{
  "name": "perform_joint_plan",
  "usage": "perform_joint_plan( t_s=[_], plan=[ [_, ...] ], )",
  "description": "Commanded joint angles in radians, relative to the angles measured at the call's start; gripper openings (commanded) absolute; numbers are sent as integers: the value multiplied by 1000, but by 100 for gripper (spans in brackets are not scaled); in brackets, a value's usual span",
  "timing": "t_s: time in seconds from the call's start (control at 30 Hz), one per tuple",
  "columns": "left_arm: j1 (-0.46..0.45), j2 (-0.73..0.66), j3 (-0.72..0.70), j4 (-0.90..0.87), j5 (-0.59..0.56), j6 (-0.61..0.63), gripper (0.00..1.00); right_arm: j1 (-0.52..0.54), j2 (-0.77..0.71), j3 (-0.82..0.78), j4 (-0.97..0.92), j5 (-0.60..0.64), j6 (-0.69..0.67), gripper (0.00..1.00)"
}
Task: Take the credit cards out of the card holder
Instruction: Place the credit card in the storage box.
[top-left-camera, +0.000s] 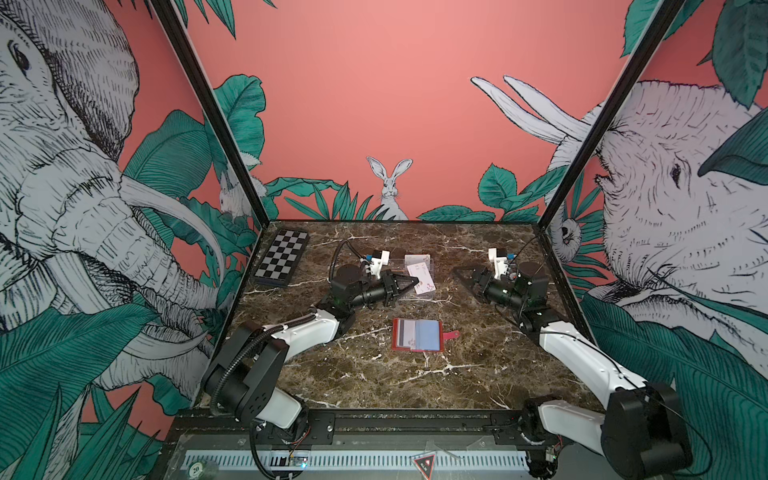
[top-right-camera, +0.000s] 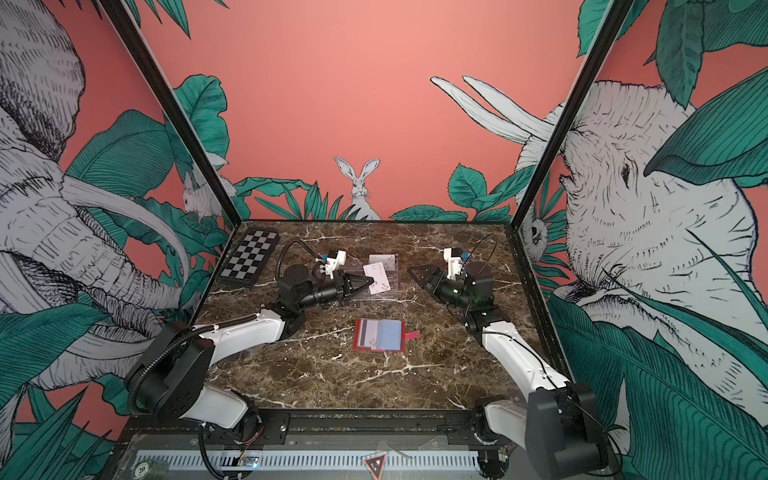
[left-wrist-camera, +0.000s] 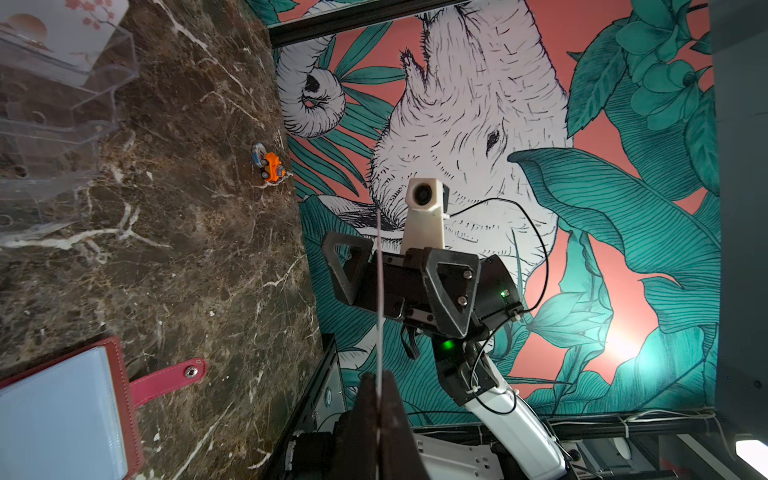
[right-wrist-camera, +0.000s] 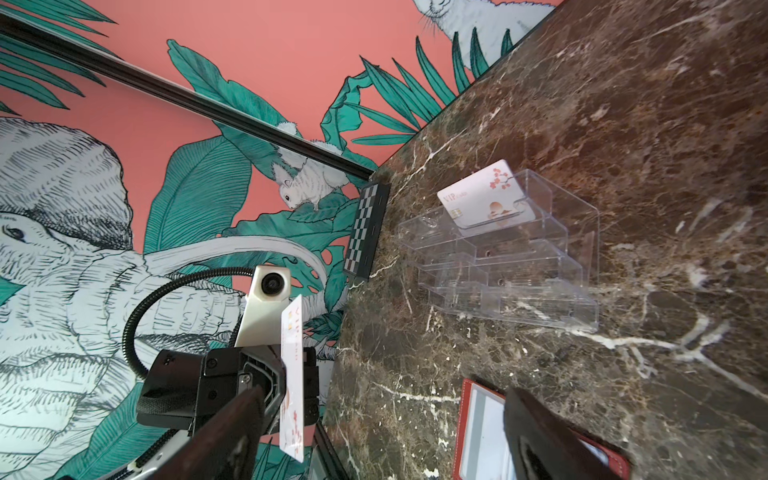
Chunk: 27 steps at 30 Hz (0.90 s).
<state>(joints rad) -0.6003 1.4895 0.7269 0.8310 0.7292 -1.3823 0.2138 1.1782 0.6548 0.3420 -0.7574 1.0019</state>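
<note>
The red card holder (top-left-camera: 430, 335) (top-right-camera: 390, 336) lies open at the table's middle, snap tab to the right. A credit card (top-left-camera: 405, 334) with a grey stripe sits in its left sleeve. My left gripper (top-left-camera: 414, 284) (left-wrist-camera: 378, 399) is shut on another whitish credit card (top-left-camera: 421, 279) (right-wrist-camera: 292, 374), held in the air in front of the clear rack. In the left wrist view this card (left-wrist-camera: 379, 291) is edge-on between the jaws. My right gripper (top-left-camera: 466, 277) (right-wrist-camera: 382, 436) stands open and empty, to the right of the rack. The holder (right-wrist-camera: 478, 428) shows between its fingers.
A clear acrylic tiered rack (top-left-camera: 428, 266) (right-wrist-camera: 519, 266) stands behind the held card, with one card (right-wrist-camera: 482, 199) in its top tier. A checkered board (top-left-camera: 282, 257) lies at the back left. A small orange toy car (left-wrist-camera: 272, 166) sits near the right wall.
</note>
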Motion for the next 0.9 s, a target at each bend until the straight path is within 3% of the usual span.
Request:
perform_joint_plan(
  t_s=[0.0,0.4,0.53,0.67,0.87],
  plan=[
    [-19,5,42,10,22,3,0,23,15,15,93,-54,20,85],
    [-51,73,52,92,15,-32,0,142,102,48,154,-45,32,62],
    [-52,77,45,93,14,-30,0,153,119,45,173,-49,45,54],
    [-54,77,40,92,15,-26,0,153,130,37,196,-43,62,37],
    [-55,75,29,95,14,-26,0,153,135,20,241,-45,96,28]
  ],
)
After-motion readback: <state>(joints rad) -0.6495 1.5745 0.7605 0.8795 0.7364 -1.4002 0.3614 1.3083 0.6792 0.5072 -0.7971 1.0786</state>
